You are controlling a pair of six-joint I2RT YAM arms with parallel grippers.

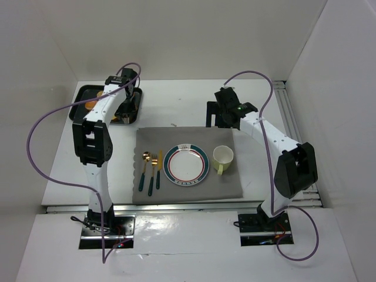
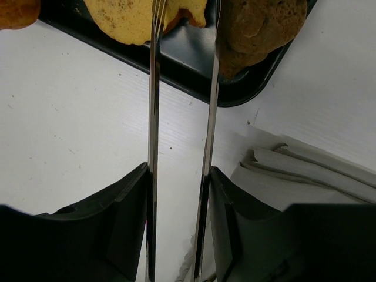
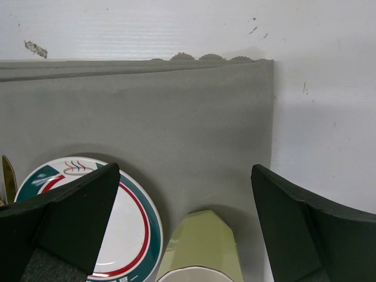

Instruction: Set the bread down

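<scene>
Bread [image 2: 120,20] lies in a black tray [image 2: 176,67] at the far left of the table [image 2: 70,117], beside a brown bun [image 2: 258,29]; the left gripper [image 2: 179,182] pinches metal tongs [image 2: 154,117] whose tips reach the slice's edge; the right gripper [image 3: 185,176], spread wide, hovers over a grey mat [image 3: 176,111] bearing a plate [image 3: 147,229] and green cup [image 3: 202,241].

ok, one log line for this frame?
left gripper: part open, holding tongs, tips at bread slice in black tray | right gripper: open above placemat | plate: no bread yet
</scene>
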